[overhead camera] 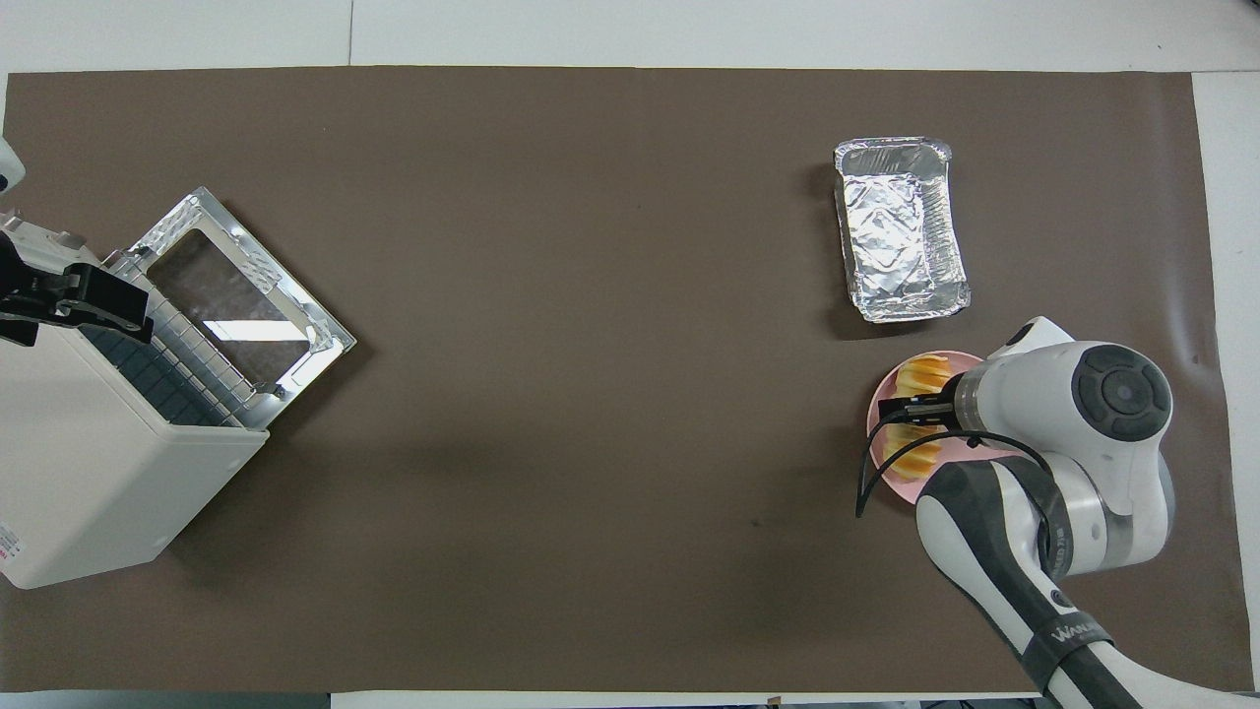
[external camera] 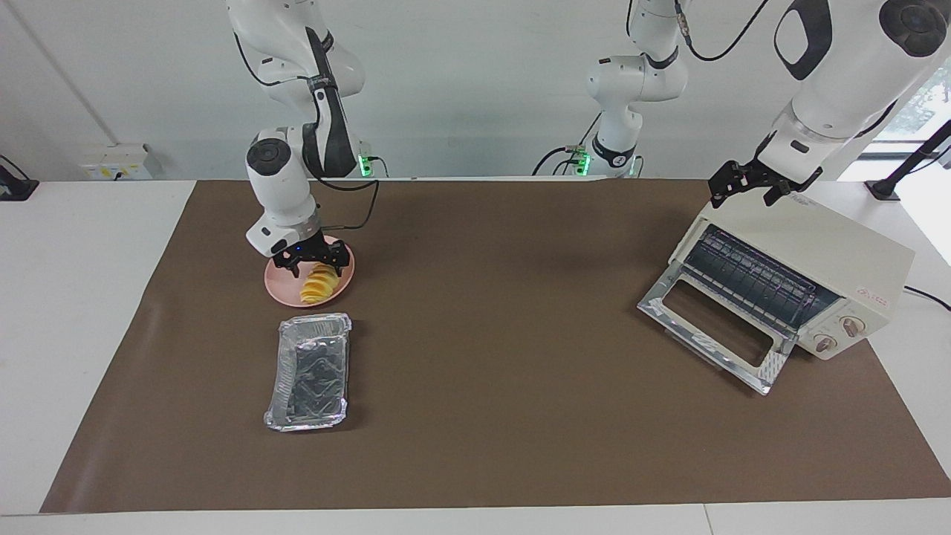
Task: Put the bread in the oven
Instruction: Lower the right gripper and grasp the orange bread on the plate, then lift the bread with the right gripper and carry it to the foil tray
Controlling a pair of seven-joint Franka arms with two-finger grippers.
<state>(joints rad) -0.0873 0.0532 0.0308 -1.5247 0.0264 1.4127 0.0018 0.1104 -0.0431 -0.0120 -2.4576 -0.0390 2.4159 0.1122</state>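
Brown mat [external camera: 490, 416] covers most of a white table, w/ a pale wall at the robots' end.

Bread [external camera: 318, 283] lies on a round pink plate [external camera: 276, 288] toward the right arm's end of the table. It's a yellow-orange loaf of ridged slices, lying lengthwise away from the robots. Right gripper [external camera: 310, 259] is directly over the bread's middle, low down on it, fingers spread apart w/ one on each side of the loaf. Not clamped; can't tell if the tips touch the slices or the plate. In the overhead view the right gripper [overhead camera: 911, 409] and its wrist cover the loaf's middle, so only the two ends of the bread [overhead camera: 927, 370] show, plus a strip of plate rim [overhead camera: 874, 418].

Just beside the plate, farther from the robots than the gripper, sits a crinkled silver foil tray [external camera: 310, 370], long side running away from the robots; close to the plate but apart from it.

Well apart, at the left arm's end, is the oven [external camera: 810, 267]: cream-white box, glass door [external camera: 713, 327] dropped fully open onto the mat, wire rack visible inside, two round knobs on the front. Left gripper [external camera: 745, 182] hangs high over the oven's open front, fingers apart, holding nothing; that arm is waiting.
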